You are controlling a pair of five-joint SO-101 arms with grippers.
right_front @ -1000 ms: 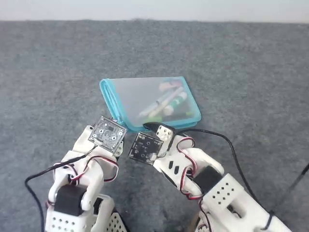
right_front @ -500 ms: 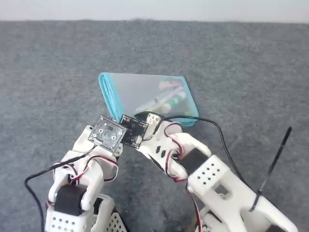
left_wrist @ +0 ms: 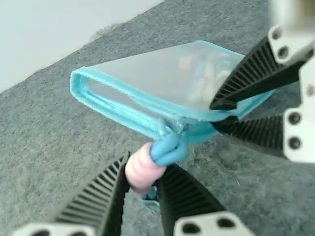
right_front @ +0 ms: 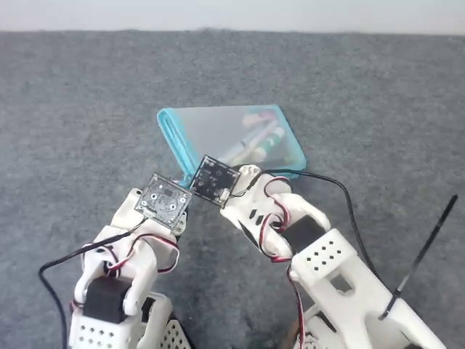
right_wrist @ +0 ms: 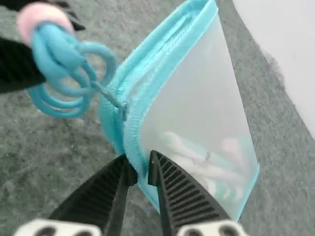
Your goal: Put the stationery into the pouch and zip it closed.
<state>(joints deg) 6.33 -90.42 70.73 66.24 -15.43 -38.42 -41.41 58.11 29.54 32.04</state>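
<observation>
The pouch [right_front: 218, 134] is held tilted above the grey mat [right_front: 378, 94], directly ahead of both grippers. It is translucent with a blue zip edge, and that edge is on its left side. The stationery [right_front: 256, 139] shows through the wall as pale and green sticks at the end of the pouch farthest from the left gripper.

The left gripper [left_wrist: 146, 173] is clamped on the pink bead [left_wrist: 140, 171] at the end of the blue pull cord [left_wrist: 168, 149]. The bead sits between the two ribbed fingers. The cord runs forward from the fingertips to the zip slider [left_wrist: 170, 127], which is just beyond them on the near corner of the pouch.

The right gripper [right_wrist: 139, 169] is just beside the left one, on the side toward the stationery. Its jaws are pressed together on the blue zip edge of the pouch, and the fabric band is pinched between the fingertips. The slider and the looped cord lie just ahead of these fingertips, toward the left gripper. Whether the zip is fully drawn along the edge cannot be told.
</observation>
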